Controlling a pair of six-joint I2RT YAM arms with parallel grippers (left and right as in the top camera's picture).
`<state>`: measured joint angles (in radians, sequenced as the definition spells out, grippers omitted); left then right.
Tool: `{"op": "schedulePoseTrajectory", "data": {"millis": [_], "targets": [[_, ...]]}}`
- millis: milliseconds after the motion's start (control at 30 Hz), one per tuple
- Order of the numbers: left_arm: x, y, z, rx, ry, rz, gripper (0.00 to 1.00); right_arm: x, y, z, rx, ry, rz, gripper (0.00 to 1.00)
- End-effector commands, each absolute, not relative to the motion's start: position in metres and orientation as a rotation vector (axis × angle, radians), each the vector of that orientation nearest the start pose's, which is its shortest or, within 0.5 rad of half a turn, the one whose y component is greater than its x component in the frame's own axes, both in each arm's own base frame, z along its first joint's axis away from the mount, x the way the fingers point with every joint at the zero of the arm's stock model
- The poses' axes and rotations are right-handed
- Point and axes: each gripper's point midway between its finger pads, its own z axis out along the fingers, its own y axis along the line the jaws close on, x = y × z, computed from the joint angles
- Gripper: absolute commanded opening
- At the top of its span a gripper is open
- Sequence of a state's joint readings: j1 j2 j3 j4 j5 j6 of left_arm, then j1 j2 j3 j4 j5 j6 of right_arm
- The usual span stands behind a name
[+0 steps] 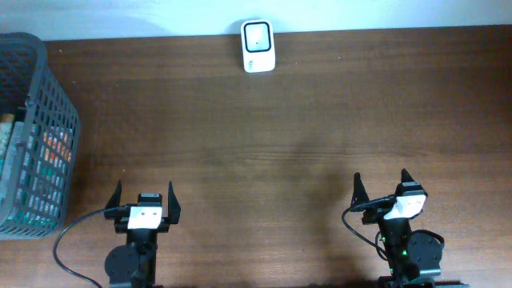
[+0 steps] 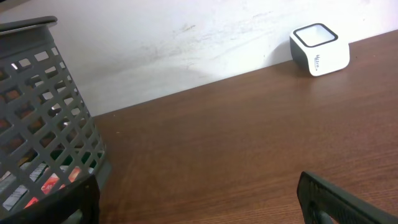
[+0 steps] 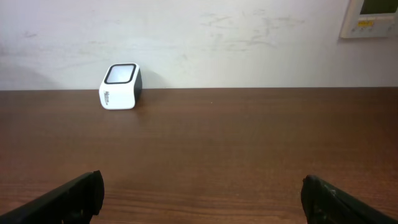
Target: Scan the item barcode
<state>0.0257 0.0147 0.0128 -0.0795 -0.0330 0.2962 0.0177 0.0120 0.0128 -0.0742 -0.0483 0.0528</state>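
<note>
Counter [image 1: 280, 120]: brown, backed by white wall [image 1: 120, 16].
Basket [image 1: 48, 72]: left edge, filled with packets [image 1: 52, 148].
Scanner [image 1: 258, 46]: far edge.
Left tool [image 1: 145, 192]: opened wide, empty.
Right tool [image 1: 382, 178]: opened wide, empty.

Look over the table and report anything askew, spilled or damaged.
Nothing stands out. The scanner sits upright at the far edge of the table, the basket stands upright on the left with its contents inside, and the left gripper and right gripper are open and empty.
</note>
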Motion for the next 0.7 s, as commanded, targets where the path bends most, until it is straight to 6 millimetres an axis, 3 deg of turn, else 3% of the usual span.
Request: {"op": "schedulePoseTrajectory", "data": {"millis": [0, 667], "targets": [[0.2456, 0.0113, 0.1564, 0.213, 1.644, 0.276, 0.99, 0.2458, 0.0135, 0.1562, -0.003, 1.648, 0.099, 0.98], [0.2456, 0.0113, 0.1564, 0.213, 1.644, 0.276, 0.99, 0.2458, 0.0135, 0.1562, -0.003, 1.648, 0.100, 0.98]]}}
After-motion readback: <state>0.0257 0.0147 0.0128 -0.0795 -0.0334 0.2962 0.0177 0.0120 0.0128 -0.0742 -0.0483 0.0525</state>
